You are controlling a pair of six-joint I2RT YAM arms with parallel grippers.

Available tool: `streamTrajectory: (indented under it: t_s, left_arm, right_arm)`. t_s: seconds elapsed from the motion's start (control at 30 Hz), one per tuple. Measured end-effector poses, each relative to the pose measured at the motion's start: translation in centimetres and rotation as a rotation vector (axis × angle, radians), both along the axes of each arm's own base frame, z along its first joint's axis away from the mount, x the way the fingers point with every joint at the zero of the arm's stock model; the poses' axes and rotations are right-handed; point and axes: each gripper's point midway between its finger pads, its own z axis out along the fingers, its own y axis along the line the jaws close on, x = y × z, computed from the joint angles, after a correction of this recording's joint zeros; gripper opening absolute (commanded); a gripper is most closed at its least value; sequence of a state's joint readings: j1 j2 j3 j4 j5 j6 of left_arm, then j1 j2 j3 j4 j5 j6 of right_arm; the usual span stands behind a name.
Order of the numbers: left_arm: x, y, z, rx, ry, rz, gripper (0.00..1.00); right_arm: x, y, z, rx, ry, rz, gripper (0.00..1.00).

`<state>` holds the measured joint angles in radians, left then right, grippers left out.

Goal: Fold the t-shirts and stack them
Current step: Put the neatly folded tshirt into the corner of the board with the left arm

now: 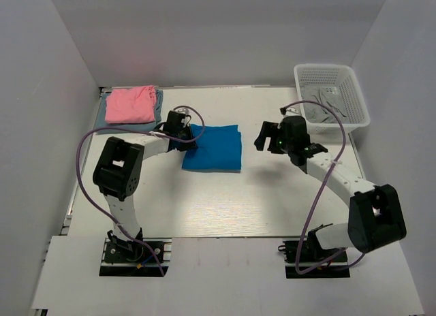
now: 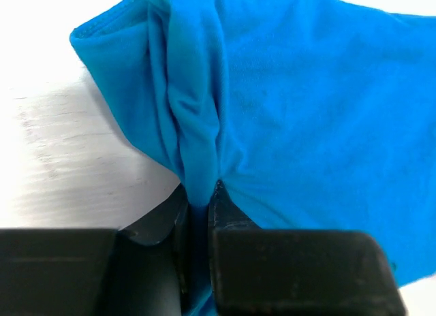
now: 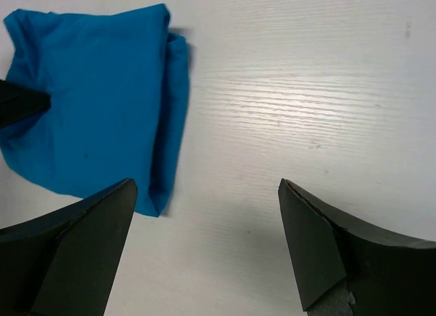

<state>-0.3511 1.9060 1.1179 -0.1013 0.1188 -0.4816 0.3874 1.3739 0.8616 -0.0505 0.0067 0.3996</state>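
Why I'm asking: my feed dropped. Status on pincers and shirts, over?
Left pincer shut on blue t-shirt, left edge. Right pincer open, empty. Pink t-shirt atop grey-blue t-shirt. Nothing in the way.

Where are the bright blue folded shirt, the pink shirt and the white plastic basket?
Bright blue folded cloth t-shirt (image 1: 216,149): overhead view, middle of its top layer.
Pink cloth t-shirt (image 1: 131,105): overhead view, its centre.
White plastic mesh basket (image 1: 325,67): overhead view, far rim.

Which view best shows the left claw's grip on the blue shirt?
Left wrist: the left claw is pinched on a bunched fold of the blue shirt. Top external shows the claw at the shirt's left edge, pinch hidden. Right wrist shows only its dark tip.
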Motion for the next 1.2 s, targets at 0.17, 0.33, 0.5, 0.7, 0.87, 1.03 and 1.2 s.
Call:
streamTrajectory:
  t_s: [0.17, 0.33, 0.5, 0.7, 0.87, 1.03, 1.2]
  left_arm:
    - [0.3, 1.1, 0.7, 0.099, -0.014, 0.019, 0.00]
    - [2.1, 3.5, 4.7, 0.206, -0.102, 0.065, 0.00]
    - [3.9, 5.6, 11.1, 0.282, -0.275, 0.091, 0.00]
    - [4.8, 8.5, 15.2, 0.449, -0.407, 0.094, 0.00]
    - [6.8, 10.6, 18.1, 0.588, -0.485, 0.065, 0.00]
    - [9.4, 12.2, 20.8, 0.665, -0.553, 0.015, 0.00]
    - [11.4, 13.8, 21.7, 0.691, -0.568, -0.041, 0.00]
  right_arm:
    - [-0.7, -2.6, -0.5, -0.050, -0.020, -0.098, 0.90]
    - [-1.2, -4.1, -0.9, -0.082, -0.028, -0.154, 0.90]
    - [-0.7, -5.8, -0.3, -0.129, -0.064, -0.236, 0.90]
    - [-0.9, -7.3, 1.3, -0.147, -0.121, -0.301, 0.90]
    - [-1.2, -7.9, 2.4, -0.142, -0.159, -0.323, 0.90]
    - [-1.3, -8.2, 3.1, -0.137, -0.178, -0.335, 0.90]
    - [-1.3, -8.4, 3.1, -0.142, -0.176, -0.340, 0.90]
